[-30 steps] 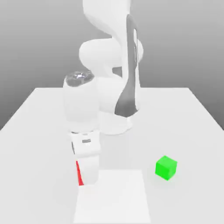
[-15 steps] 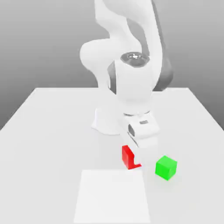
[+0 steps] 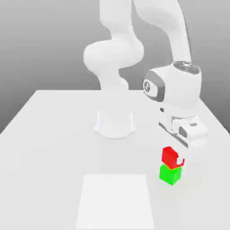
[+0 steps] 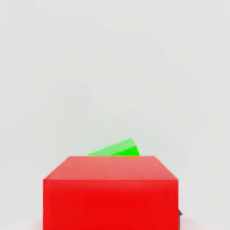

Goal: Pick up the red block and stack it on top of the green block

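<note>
on the white table (image 3: 54,148), the red block (image 3: 170,155) rests atop the green block (image 3: 170,175) (gripper (image 3: 179,161) beside it, grip unclear).

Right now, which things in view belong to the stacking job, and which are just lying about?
Part of the job:
- red block, sitting on the green one
- green block, on the table
- gripper, at the red block

Just lying about:
- white square patch on the table

The small matte bright-red cube (image 3: 169,157) sits on top of the small matte bright-green cube (image 3: 170,175), toward the exterior view's right of the flat white table (image 3: 49,143). A pale square mat (image 3: 115,202) lies just beside the stack on its left, nearer the camera than the arm's round white base (image 3: 115,123).
</note>
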`<state>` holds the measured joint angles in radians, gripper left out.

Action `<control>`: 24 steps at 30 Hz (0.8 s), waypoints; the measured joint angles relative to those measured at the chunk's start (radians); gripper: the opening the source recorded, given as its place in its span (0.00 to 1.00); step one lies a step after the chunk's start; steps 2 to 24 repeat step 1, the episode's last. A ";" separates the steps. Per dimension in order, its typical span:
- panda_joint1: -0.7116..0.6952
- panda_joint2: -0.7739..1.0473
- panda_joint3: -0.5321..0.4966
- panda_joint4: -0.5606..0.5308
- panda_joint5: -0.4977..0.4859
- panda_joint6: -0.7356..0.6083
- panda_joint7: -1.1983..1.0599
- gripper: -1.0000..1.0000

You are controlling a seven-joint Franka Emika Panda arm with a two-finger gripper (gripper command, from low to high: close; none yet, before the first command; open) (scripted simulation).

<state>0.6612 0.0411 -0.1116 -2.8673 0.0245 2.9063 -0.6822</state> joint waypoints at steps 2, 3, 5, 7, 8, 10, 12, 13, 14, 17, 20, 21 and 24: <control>0.000 0.000 0.000 0.000 0.000 0.000 0.000 1.00; 0.000 0.000 0.000 0.000 0.000 0.000 0.000 1.00; 0.000 0.000 0.000 0.000 0.000 0.000 0.000 1.00; 0.000 0.000 0.000 0.000 0.000 0.000 0.000 1.00; 0.000 0.000 0.000 0.000 0.000 0.000 0.000 1.00; 0.000 0.000 0.000 0.000 0.000 0.000 0.000 1.00; 0.000 0.000 0.000 0.000 0.000 0.000 0.000 1.00; 0.000 0.000 0.000 0.000 0.000 0.000 0.000 1.00; 0.000 0.000 0.000 0.000 0.000 0.000 0.000 1.00; 0.000 0.000 0.000 0.000 0.000 0.000 0.000 1.00; 0.000 0.000 0.000 0.000 0.000 0.000 0.000 1.00; 0.000 0.000 0.000 0.000 0.000 0.000 0.000 1.00; 0.000 0.000 0.000 0.000 0.000 0.000 0.000 1.00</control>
